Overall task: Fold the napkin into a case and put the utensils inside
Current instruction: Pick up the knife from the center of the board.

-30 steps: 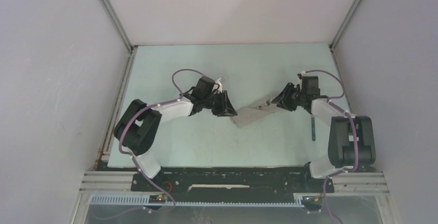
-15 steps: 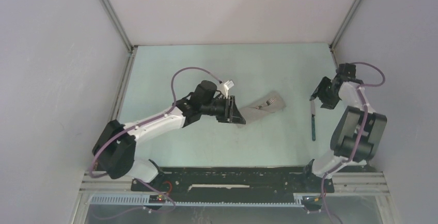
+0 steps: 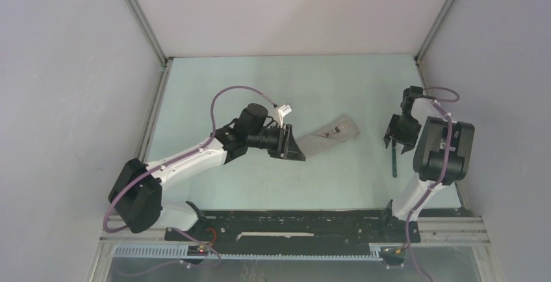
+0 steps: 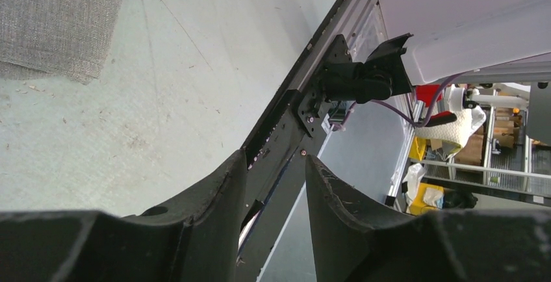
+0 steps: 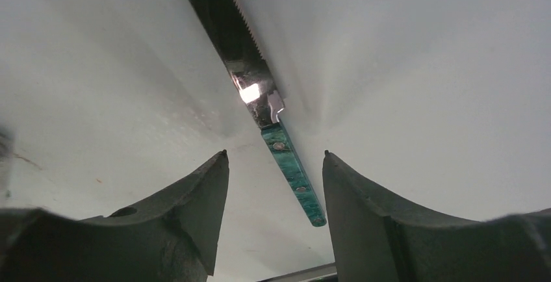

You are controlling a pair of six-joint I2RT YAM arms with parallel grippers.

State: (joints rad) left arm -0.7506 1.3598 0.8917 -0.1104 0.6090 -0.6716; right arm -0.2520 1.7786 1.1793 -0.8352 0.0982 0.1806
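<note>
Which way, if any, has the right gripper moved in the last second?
Yes: right gripper went rightward, off the taupe-grey folded cloth napkin, to above the unmoved teal-handled metal knife.

The top camera sits high behind my bases and looks down on the whole table [image 3: 214, 80] from afar. My left wrist camera looks from high up past my left fingers [image 4: 208, 217], with the folded napkin [image 4: 58, 15] at upper left. My right wrist camera looks down from close between my right fingers [image 5: 188, 217] onto the knife [image 5: 292, 171]; the top view shows both things too
</note>
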